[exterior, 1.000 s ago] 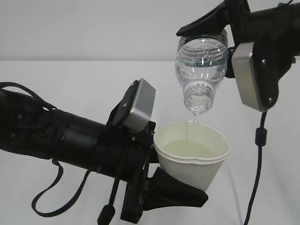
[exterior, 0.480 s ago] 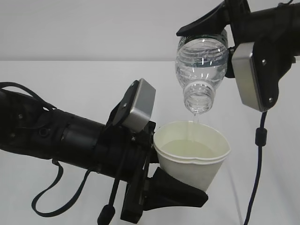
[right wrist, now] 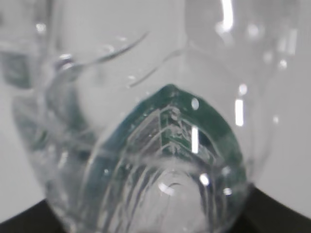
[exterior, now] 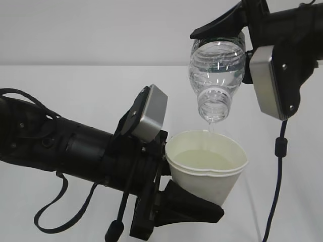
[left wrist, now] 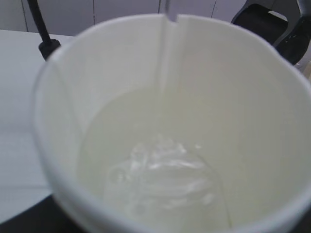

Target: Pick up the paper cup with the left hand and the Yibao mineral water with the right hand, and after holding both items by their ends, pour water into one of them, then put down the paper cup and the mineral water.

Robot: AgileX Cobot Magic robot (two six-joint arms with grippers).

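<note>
We are gripping the bottle in the right tool, jaws closed around its upper end, the body inverted and its open neck hanging just above the cup. The left tool is clamping the cup from the side, near its base, holding it upright beneath the neck and clear of the tabletop. A thin stream is falling from the neck into the cup, where the water is pooling well below the rim.

As we judge it, two faults are threatening: the cup wall may be buckling under the side grip as the load grows, spilling over the rim; and any sideways drift of either arm may be sending the stream past the rim onto the tabletop.

The far jaw of each tool is lying hidden behind its object. In the right wrist view the label is showing only as a blurred green band, its writing unreadable. The bottle's base is covered by the tool.
</note>
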